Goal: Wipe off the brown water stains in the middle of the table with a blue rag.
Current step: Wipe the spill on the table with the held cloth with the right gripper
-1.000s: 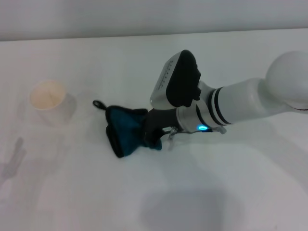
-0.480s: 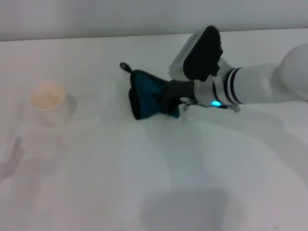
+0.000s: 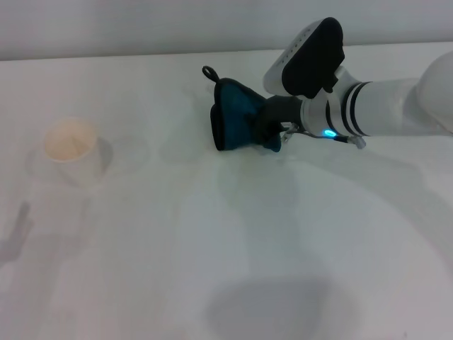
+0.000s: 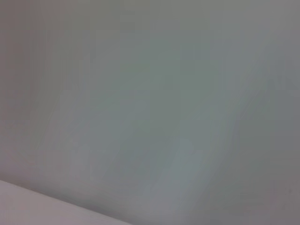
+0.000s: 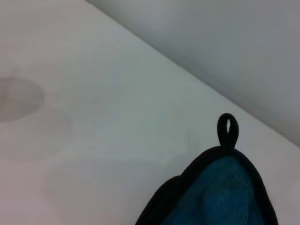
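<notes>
My right gripper point(image 3: 274, 129) is shut on the blue rag point(image 3: 232, 125), a bunched teal cloth with black edging. It presses the rag against the white table point(image 3: 212, 241) near the far edge, right of centre. The rag's black loop point(image 3: 209, 71) points toward the far left. In the right wrist view the blue rag point(image 5: 218, 197) and its loop point(image 5: 228, 129) lie on the tabletop. I can make out no distinct brown water stains, only faint pale smears on the table to the left of the rag. The left gripper is out of view.
A white paper cup point(image 3: 69, 144) with a tan inside stands at the left. The table's far edge meets a grey wall just behind the rag. The left wrist view holds only a plain grey surface.
My right gripper has dragged the rag from the middle of the table toward the far right, close to the back edge. The cup has stayed where it was.
</notes>
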You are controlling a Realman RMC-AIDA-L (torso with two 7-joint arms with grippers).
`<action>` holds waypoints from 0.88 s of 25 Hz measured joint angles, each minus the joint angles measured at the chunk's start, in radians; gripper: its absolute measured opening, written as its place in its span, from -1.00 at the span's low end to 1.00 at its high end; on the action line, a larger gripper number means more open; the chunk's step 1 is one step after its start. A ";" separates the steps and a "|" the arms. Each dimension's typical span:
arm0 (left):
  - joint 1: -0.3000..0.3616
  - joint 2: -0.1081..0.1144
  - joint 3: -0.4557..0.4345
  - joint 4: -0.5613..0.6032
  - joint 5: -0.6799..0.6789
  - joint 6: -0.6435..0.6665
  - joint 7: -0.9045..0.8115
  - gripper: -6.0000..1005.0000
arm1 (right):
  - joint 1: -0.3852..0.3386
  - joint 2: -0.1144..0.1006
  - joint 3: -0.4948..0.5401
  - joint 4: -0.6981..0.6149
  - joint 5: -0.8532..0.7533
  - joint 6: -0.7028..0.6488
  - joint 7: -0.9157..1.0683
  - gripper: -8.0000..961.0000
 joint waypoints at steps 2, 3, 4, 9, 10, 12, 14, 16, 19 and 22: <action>0.001 0.000 0.000 0.000 0.000 0.000 0.000 0.77 | 0.002 0.003 -0.005 -0.001 0.001 -0.030 -0.001 -0.68; 0.001 0.000 0.000 0.000 0.000 0.000 0.000 0.77 | 0.003 0.004 -0.010 -0.005 0.002 -0.047 -0.001 -0.68; 0.001 0.000 0.000 0.000 0.000 0.000 0.000 0.77 | 0.003 0.006 -0.018 -0.009 0.005 -0.068 -0.001 -0.68; 0.002 0.000 0.000 0.000 -0.002 0.000 0.000 0.77 | -0.005 0.007 -0.040 -0.050 0.014 -0.191 0.001 -0.67; 0.003 0.000 0.000 0.000 -0.002 0.000 0.000 0.77 | -0.008 0.008 -0.042 -0.062 0.015 -0.219 0.001 -0.67; 0.004 0.000 0.000 0.000 -0.002 0.000 0.000 0.77 | -0.015 0.008 -0.045 -0.086 0.015 -0.283 -0.008 -0.67; 0.004 0.000 0.000 0.000 -0.002 0.000 0.000 0.77 | -0.022 0.007 -0.046 -0.108 0.017 -0.363 -0.032 -0.66; 0.004 0.000 0.000 0.000 -0.002 0.001 0.000 0.77 | -0.027 0.007 -0.047 -0.121 0.024 -0.434 -0.068 -0.66; 0.004 -0.001 0.000 0.000 -0.002 0.002 0.000 0.77 | -0.033 0.006 -0.047 -0.126 0.044 -0.515 -0.126 -0.66; 0.004 -0.001 0.000 0.000 -0.002 0.002 0.000 0.77 | -0.040 0.004 -0.043 -0.123 0.051 -0.532 -0.148 -0.65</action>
